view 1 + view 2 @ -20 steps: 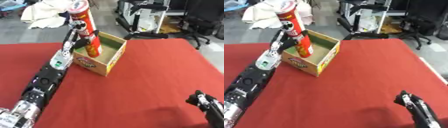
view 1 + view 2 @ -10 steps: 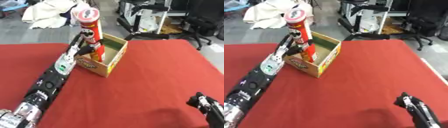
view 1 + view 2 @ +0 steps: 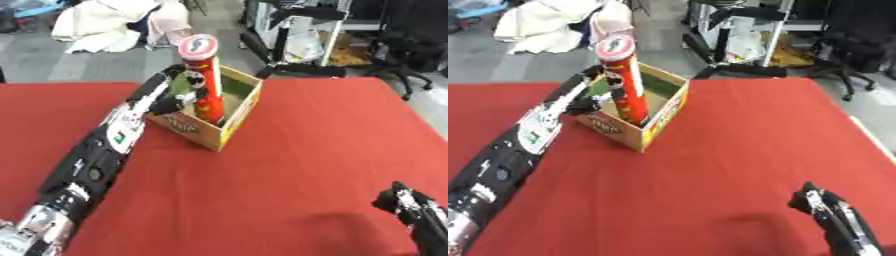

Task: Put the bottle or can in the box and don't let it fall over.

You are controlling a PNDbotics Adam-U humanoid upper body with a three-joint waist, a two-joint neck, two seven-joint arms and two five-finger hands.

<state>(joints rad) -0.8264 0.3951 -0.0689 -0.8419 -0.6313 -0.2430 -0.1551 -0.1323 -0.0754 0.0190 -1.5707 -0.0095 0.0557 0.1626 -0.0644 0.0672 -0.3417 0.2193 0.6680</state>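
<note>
At the left of the red cloth-covered table (image 3: 289, 165), one black and silver arm runs up from the lower corner, ending in the left hand (image 3: 164, 95), whose fingers are curled around the middle of the single can (image 3: 203, 80), the thumb on its near side. There is one can only: a tall, slim red tube with a pale round lid, printed with a face-like mark and some yellow lower down; its surface looks smooth and glossy. It stands inside the one box (image 3: 230, 112), nearly upright with a slight lean, its base down in the box and most of its length rising above the rim. The box is an open-topped cardboard carton, square-cornered, brown on the outside with yellow and red printing on its near walls and green on the inside. It sits on the far left-centre part of the table. At the lower right corner shows the right hand (image 3: 833, 220), black, well apart from the box; whether its fingers are spread or closed cannot be told.
</note>
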